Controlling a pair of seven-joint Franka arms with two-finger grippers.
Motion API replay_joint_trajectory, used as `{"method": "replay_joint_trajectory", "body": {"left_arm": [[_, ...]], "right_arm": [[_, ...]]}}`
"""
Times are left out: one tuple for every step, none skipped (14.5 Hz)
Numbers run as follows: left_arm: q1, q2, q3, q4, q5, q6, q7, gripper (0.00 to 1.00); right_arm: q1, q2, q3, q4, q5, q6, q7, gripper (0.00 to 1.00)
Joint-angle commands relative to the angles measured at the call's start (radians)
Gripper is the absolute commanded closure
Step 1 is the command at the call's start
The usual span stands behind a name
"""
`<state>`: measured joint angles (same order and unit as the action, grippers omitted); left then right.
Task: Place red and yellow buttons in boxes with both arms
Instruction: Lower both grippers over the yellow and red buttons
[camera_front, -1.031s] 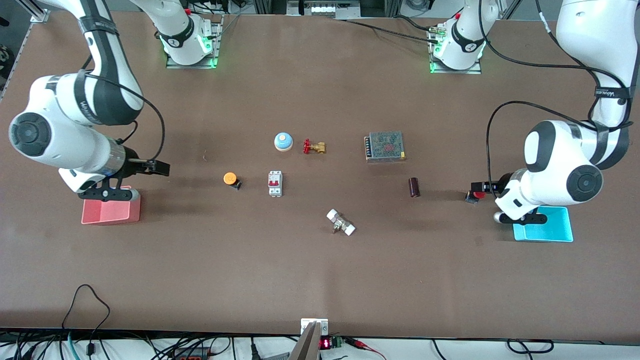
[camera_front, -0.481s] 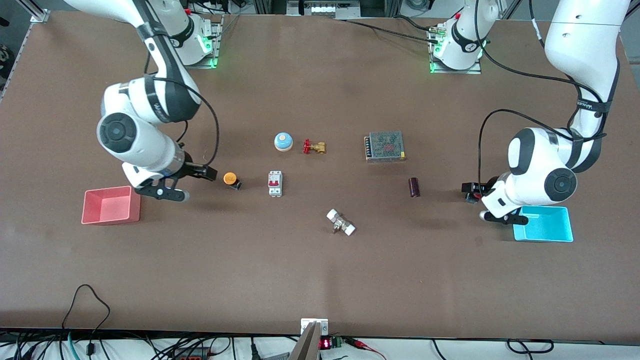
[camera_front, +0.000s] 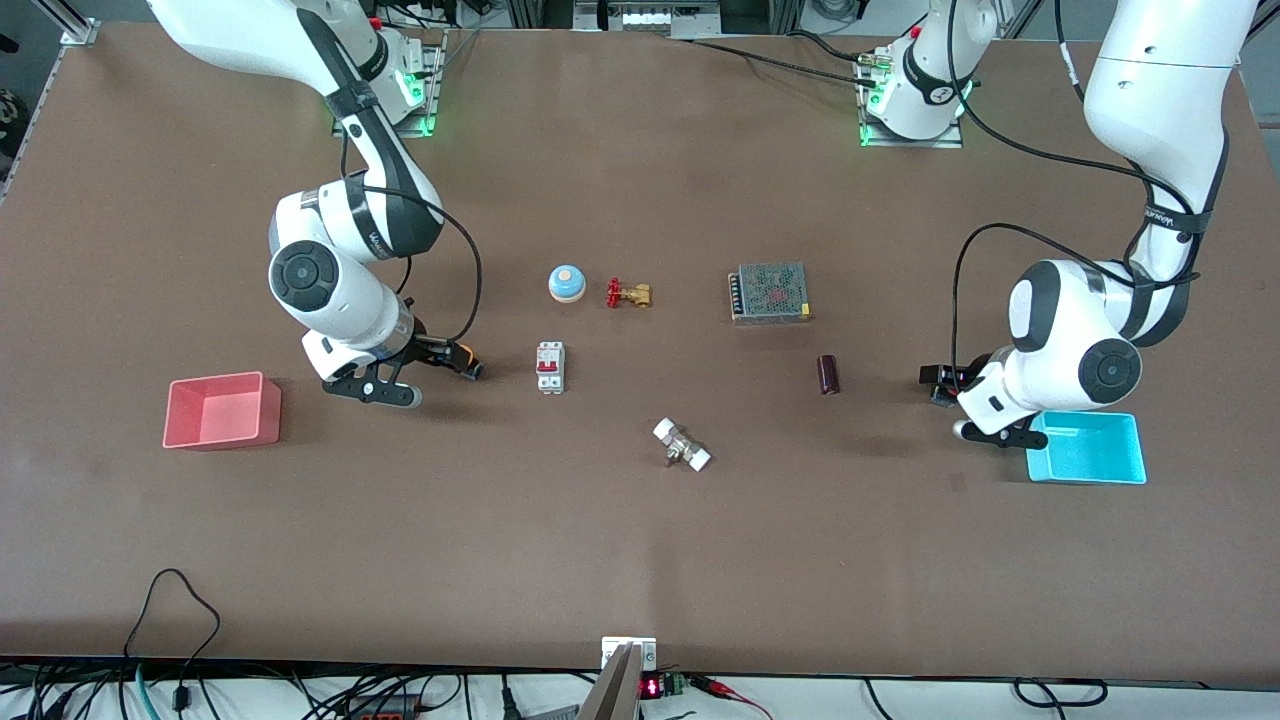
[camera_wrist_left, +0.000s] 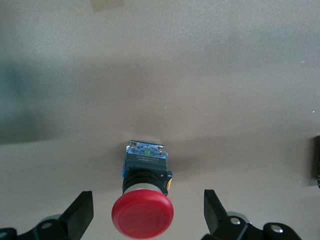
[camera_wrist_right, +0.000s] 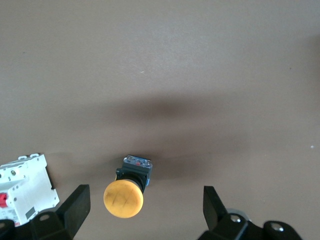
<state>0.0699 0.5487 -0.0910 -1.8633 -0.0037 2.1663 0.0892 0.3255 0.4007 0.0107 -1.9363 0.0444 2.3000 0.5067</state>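
On the tabletop (camera_front: 640, 540), I am straddling the red button with wide-open, empty left pincer (camera_wrist_left: 148, 210), needing to close next, while the open, empty right pincer is still above the yellow button and needs to come down first.

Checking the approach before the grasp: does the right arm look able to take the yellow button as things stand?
Probably yes. The right gripper has its jaws open, still above the yellow button, with nothing between them. The white breaker lies close beside it but outside the jaws.
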Motion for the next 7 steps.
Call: {"method": "replay_joint_trajectory", "body": {"left_arm": [[0.002, 0.0, 0.002, -0.01, 0.005, 0.027, 0.023, 0.17], [0.002, 0.0, 0.002, -0.01, 0.005, 0.029, 0.024, 0.18], [0.002, 0.0, 0.002, -0.01, 0.005, 0.029, 0.024, 0.21], [0.002, 0.003, 0.002, -0.01, 0.005, 0.029, 0.024, 0.25], [0.002, 0.003, 0.002, -0.008, 0.005, 0.029, 0.024, 0.34], [0.001, 0.003, 0.004, -0.008, 0.005, 0.029, 0.024, 0.43], [0.001, 0.003, 0.004, -0.008, 0.005, 0.029, 0.024, 0.52]], "right_arm": [[0.021, 0.004, 0.008, -0.01, -0.015, 0.019, 0.094, 0.0], [0.029, 0.01, 0.008, -0.01, -0.035, 0.019, 0.098, 0.0], [0.029, 0.013, 0.008, -0.009, -0.058, 0.019, 0.096, 0.0], [0.027, 0.024, 0.011, -0.007, -0.078, 0.021, 0.087, 0.0], [0.026, 0.027, 0.021, -0.007, -0.087, 0.03, 0.084, 0.0], [0.024, 0.036, 0.029, -0.004, -0.09, 0.039, 0.084, 0.0], [0.023, 0.038, 0.029, 0.0, -0.089, 0.042, 0.084, 0.0]]}}
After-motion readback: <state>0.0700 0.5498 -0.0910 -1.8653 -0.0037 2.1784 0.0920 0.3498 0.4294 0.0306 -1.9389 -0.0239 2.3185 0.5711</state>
